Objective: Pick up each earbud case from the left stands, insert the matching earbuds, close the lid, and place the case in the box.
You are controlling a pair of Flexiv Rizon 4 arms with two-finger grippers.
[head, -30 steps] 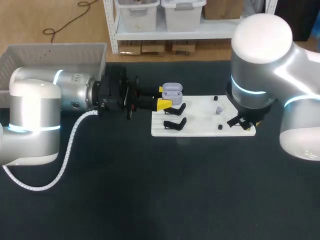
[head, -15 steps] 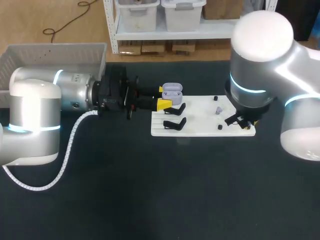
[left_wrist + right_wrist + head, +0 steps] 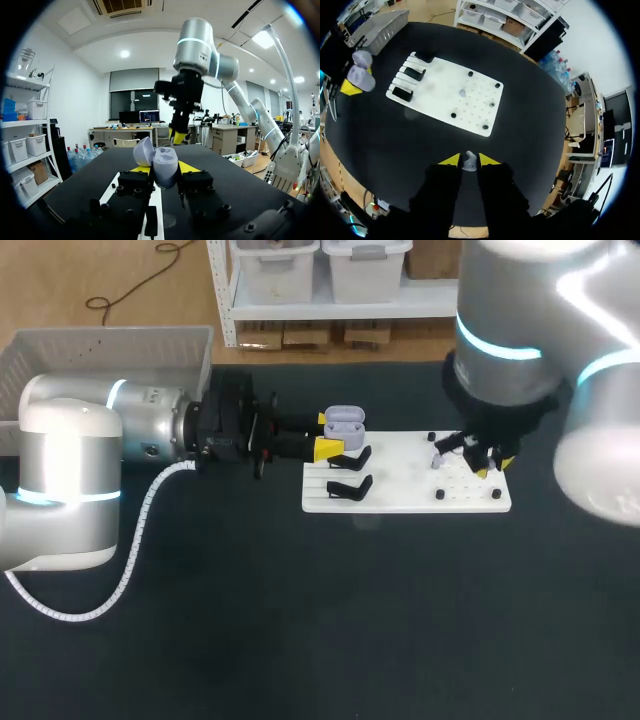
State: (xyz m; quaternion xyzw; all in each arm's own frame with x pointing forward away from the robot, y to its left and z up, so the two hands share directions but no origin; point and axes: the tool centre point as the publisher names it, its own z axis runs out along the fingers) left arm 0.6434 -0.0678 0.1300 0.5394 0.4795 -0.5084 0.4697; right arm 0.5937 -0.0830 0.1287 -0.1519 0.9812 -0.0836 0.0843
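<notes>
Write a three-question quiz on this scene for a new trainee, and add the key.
1. True or false: the case held in the left tool has its lid shut.
2. What is between the fingers of the right tool? A) an earbud B) a case C) nothing
3. Fill in: one loose earbud lies on the white ____.
Key: 1 false, the lid stands open; 2 A; 3 board.
</notes>
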